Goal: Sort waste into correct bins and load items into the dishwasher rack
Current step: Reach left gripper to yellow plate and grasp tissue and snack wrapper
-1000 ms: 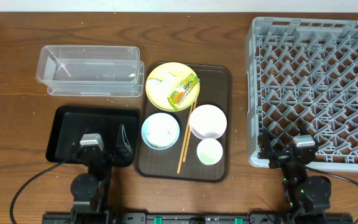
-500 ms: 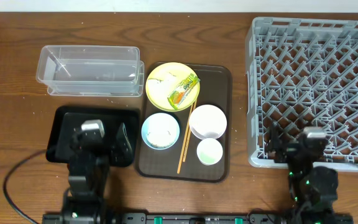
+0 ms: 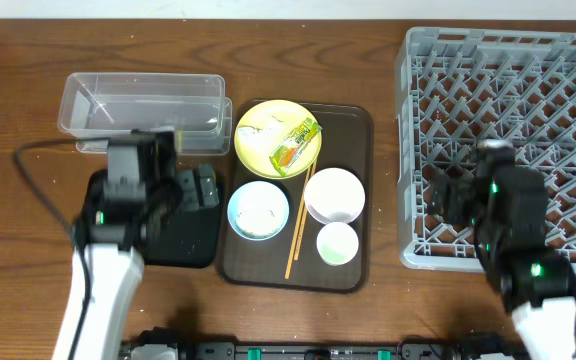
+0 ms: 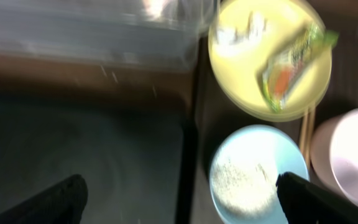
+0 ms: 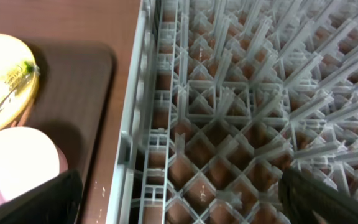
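Snack wrapper (image 3: 295, 143) lies untouched on the yellow plate (image 3: 268, 108). You've just brought the left gripper (image 3: 198, 187) over the black tray (image 3: 183, 238) and the right gripper (image 3: 443, 195) over the dishwasher rack (image 3: 508, 60), jaws wide and empty, so sorting can begin.

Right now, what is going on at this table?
Two robot arms are starting a clean-up; nothing is held yet. The left hand hangs open over the black tray, and the right hand hangs open over the left edge of the grey dishwasher rack. The yellow plate with the snack wrapper, the light blue bowl with rice scraps, the white bowl, the small cup and the chopsticks all lie on the brown serving tray. The clear tub looks empty.
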Robot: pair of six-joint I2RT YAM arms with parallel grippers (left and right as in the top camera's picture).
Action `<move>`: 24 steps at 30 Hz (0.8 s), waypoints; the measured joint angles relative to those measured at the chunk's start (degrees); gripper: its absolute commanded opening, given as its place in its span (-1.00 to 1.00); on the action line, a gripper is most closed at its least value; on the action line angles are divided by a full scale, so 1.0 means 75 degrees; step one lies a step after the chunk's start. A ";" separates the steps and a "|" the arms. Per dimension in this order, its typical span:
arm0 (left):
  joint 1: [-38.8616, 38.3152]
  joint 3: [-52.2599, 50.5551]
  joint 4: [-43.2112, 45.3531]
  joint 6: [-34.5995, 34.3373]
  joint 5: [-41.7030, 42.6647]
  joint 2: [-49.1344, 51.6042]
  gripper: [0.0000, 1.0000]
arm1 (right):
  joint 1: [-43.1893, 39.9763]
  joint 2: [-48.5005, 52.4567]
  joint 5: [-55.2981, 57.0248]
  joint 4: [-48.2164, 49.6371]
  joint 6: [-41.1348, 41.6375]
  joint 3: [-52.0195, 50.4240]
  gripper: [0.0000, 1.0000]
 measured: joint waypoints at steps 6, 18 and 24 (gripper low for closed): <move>0.0000 0.1236 -0.1102 0.0032 0.0175 0.1040 1.00 | 0.0003 0.1332 -0.0332 -0.0921 -0.0003 0.1609 0.98; -0.0090 0.1326 0.0224 0.0554 0.0370 0.1055 1.00 | 0.0000 0.1609 -0.0740 -0.0906 0.0000 0.1778 0.99; -0.0720 0.1343 0.1469 0.1667 0.0146 0.1177 1.00 | 0.0000 0.1609 -0.0769 -0.0906 -0.0003 0.1778 0.99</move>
